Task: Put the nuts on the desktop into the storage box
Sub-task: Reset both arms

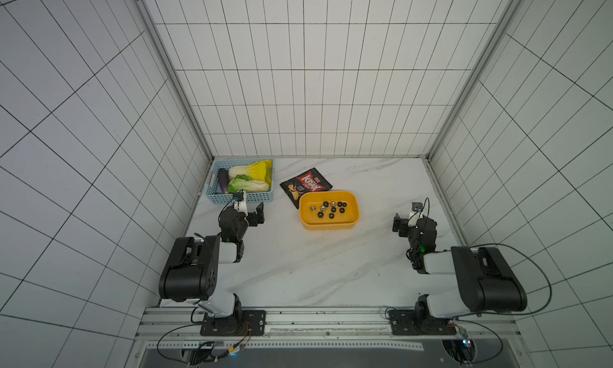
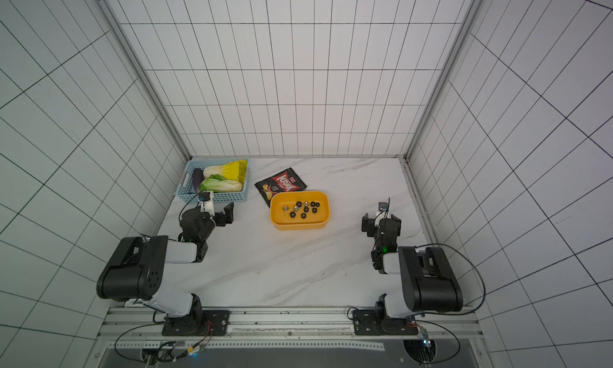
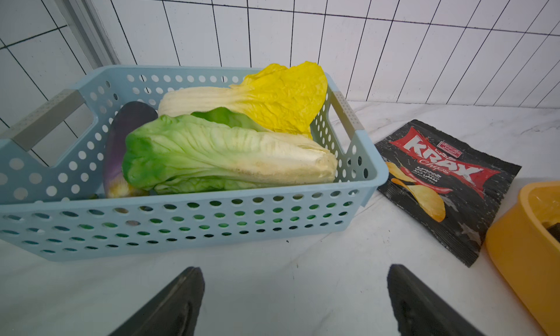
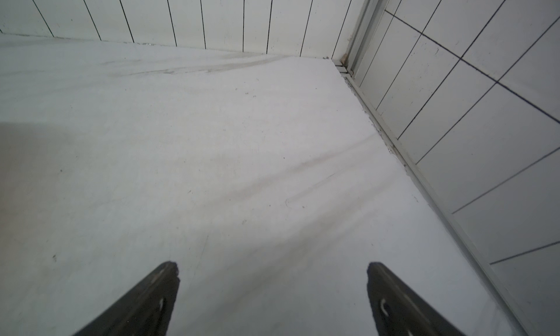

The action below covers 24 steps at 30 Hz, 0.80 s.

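Note:
The yellow-orange storage box (image 1: 328, 226) (image 2: 300, 225) stands mid-desktop, and its corner (image 3: 521, 258) shows in the left wrist view. Several nuts (image 1: 331, 208) (image 2: 303, 208), mostly black with three silver-grey, lie inside it. I see no nut on the white marbled desktop (image 1: 298, 266). My left gripper (image 1: 244, 213) (image 2: 209, 212) (image 3: 295, 271) hangs open and empty left of the box, just in front of the blue basket. Over bare desktop to the right of the box, my right gripper (image 1: 413, 218) (image 2: 380, 220) (image 4: 272, 264) is open and empty too.
A light blue perforated basket (image 1: 242, 197) (image 3: 181, 228) of vegetables sits in the back left corner. A black Krax chip bag (image 1: 305, 185) (image 3: 448, 180) lies flat behind the box, touching its back left corner. Tiled walls close three sides.

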### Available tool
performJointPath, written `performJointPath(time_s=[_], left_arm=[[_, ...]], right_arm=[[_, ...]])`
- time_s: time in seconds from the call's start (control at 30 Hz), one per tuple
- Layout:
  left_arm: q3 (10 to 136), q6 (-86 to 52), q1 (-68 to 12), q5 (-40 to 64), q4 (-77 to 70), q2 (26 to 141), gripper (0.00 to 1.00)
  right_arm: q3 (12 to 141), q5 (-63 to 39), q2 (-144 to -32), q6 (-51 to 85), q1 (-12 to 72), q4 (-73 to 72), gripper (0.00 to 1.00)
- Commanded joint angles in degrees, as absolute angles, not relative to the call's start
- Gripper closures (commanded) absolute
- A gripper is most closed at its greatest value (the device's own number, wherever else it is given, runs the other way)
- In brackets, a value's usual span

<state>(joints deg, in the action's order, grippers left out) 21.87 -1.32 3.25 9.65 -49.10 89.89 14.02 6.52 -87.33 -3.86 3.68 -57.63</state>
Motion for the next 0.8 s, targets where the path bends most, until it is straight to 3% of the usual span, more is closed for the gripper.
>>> performJointPath(time_s=[0.0,0.13,0.27,0.77], left_arm=[[23.11,-2.31,3.66,9.43,-49.57,89.69,0.02],[23.56,-2.09,3.66,9.41,-47.46,88.90,0.02],[23.95,-2.20,3.76,9.32,-46.57,88.75,0.02],[24.44,-2.29,3.80,9.58,-45.80,89.03,0.02]], right_arm=[[17.80,2.69,-86.13,-2.21,2.11,-56.59,0.00],[22.92,6.84,-87.60,0.66,1.39,-48.54,0.00],[24.79,3.99,-87.93,2.04,-0.69,-45.73,0.00],[24.61,4.06,-88.15,2.02,-0.69,-46.58,0.00]])
